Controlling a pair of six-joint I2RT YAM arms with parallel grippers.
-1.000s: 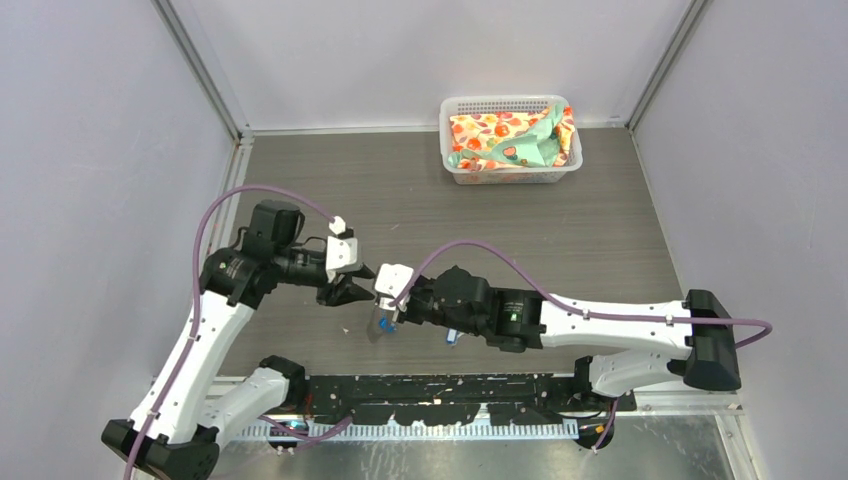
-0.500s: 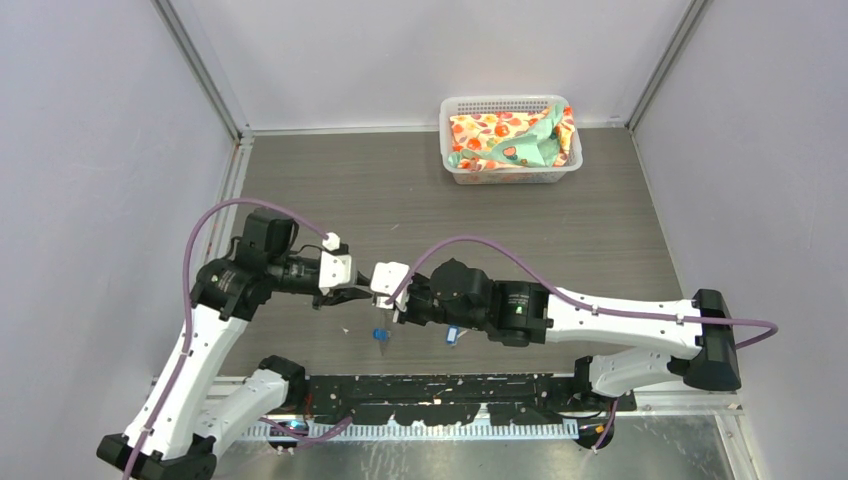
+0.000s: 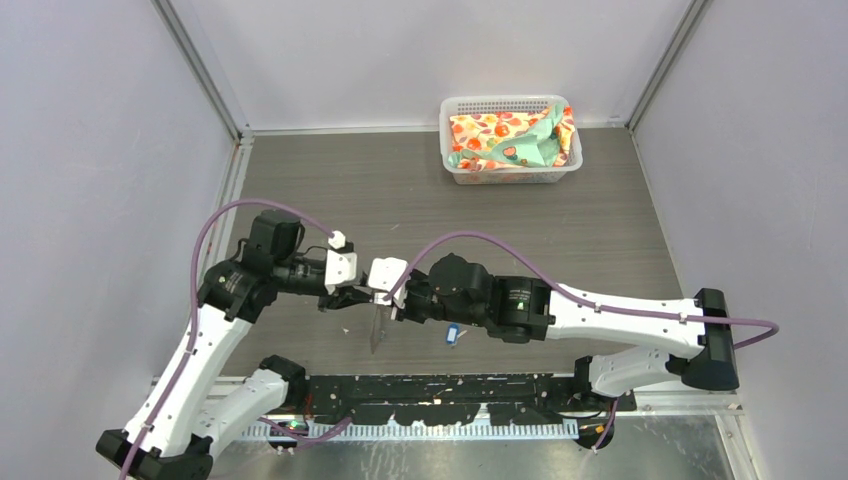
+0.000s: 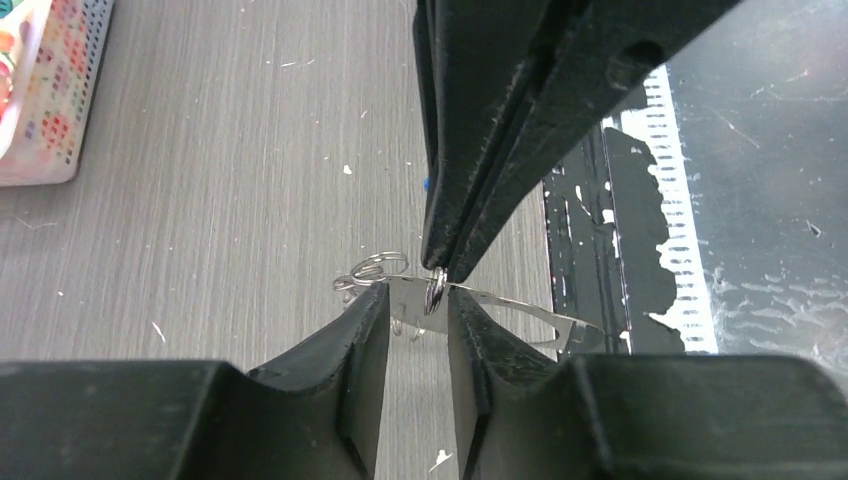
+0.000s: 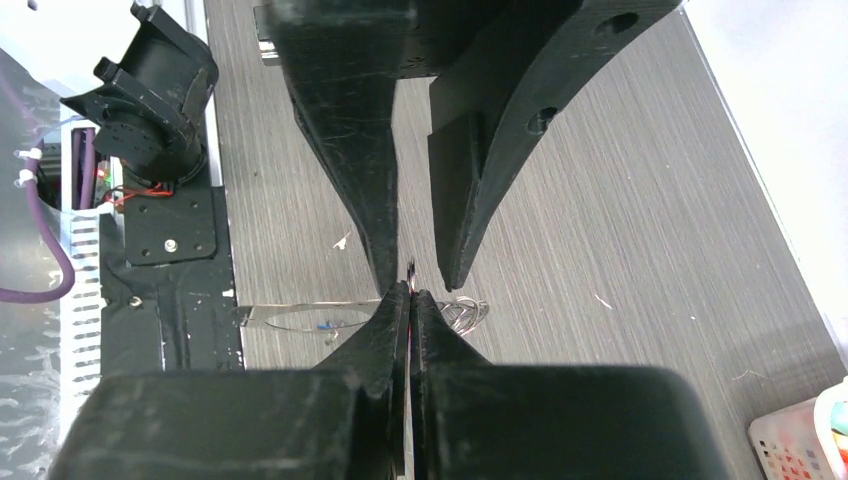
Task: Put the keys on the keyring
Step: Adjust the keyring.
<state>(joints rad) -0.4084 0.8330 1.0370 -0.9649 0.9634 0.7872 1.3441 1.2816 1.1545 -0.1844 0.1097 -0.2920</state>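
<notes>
Keyring (image 4: 408, 298) held edge-on high above the table (image 3: 560, 240), near the front edge between the two arms; pinched at its rim by the right gripper (image 4: 437, 278), clamped fully closed on the wire. Flanked by the left gripper (image 5: 420, 282), jaws part-way apart on either side of the band, with no firm hold evident. One key (image 3: 452, 336) lying loose on the table under the right arm, apart from the ring. Blue speck (image 5: 325, 325) inside the loop in the right wrist view, possibly the other key, too small to say whether threaded or merely lying below. Small wire rings (image 4: 375, 268) tangled just beside the fingertips. Step in hand, by the look of it: steadying the ring between both grippers, ready to take a key. Next move likely calls for a firm left-hand hold on the band, a gap worked open in the wire, then a fetch of the loose key without dropping the ring.
</notes>
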